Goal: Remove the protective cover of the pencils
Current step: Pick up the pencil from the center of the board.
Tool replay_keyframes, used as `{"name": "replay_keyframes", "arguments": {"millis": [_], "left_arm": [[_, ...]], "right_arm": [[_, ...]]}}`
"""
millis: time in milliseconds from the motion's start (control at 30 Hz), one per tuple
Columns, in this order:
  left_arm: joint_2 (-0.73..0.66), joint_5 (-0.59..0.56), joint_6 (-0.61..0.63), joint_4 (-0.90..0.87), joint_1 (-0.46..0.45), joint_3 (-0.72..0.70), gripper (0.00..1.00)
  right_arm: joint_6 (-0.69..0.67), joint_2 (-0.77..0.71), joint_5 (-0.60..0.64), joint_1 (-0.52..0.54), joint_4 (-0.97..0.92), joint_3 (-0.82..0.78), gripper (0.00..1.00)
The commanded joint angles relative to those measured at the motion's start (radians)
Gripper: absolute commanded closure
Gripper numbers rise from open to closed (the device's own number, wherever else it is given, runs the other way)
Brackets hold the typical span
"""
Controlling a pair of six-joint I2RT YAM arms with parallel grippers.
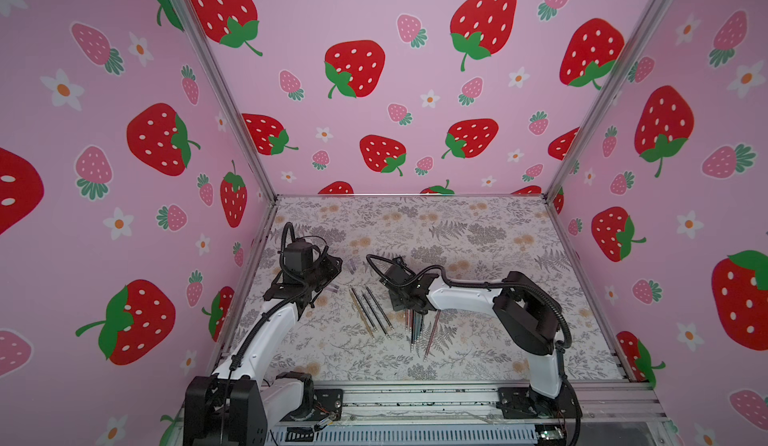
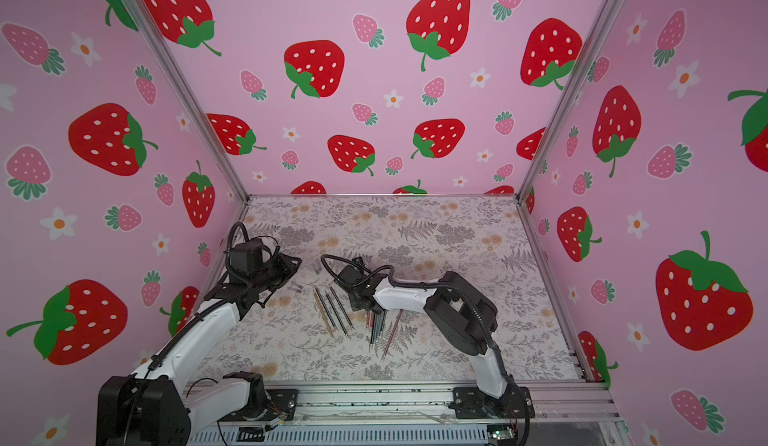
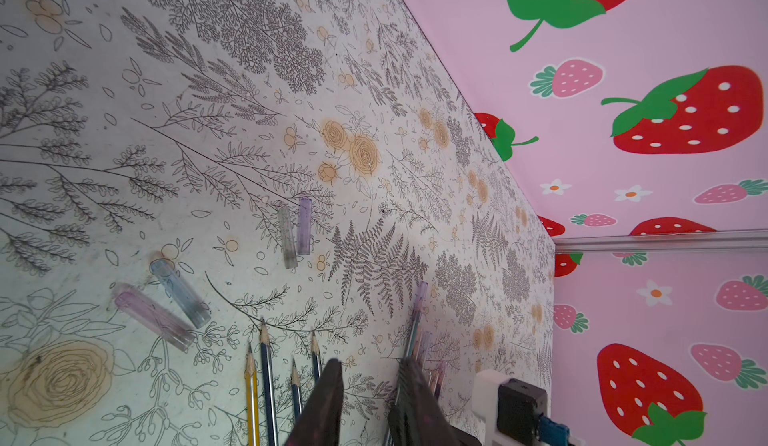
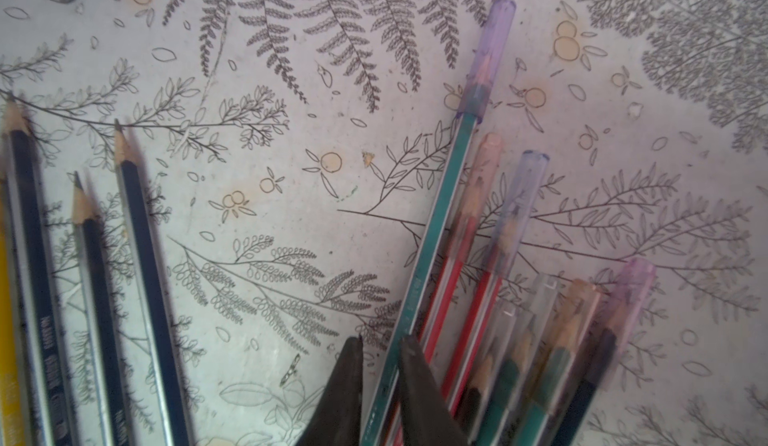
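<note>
Pencils are lying on the worktop in two groups: four bare ones in the middle and a capped bundle just beside them. The right gripper is straddling the teal pencil of that bundle with narrow jaws; whether it is clamping cannot be told. The left gripper is hovering slightly parted and empty near four loose caps.

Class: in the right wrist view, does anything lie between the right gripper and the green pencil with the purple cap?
Nothing visible does: the right gripper straddles the green pencil. A red pencil lies alongside it.
</note>
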Motion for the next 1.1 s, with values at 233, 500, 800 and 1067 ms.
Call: {"name": "replay_keyframes", "arguments": {"millis": [233,500,800,1067], "left_arm": [[0.009,-0.004,-0.003,0.001,-0.003,-0.010,0.72],[0.007,-0.003,-0.005,0.002,-0.004,-0.011,0.72],[0.009,-0.001,-0.006,0.008,-0.003,-0.013,0.72],[0.010,0.011,-0.007,0.015,-0.003,-0.015,0.72]], "right_arm": [[0.032,0.023,0.006,-0.007,-0.033,0.025,0.81],[0.042,0.045,0.011,-0.012,-0.055,0.044,0.71],[0.044,0.075,-0.006,-0.015,-0.072,0.070,0.78],[0.030,0.077,-0.033,-0.014,-0.058,0.071,0.93]]}}
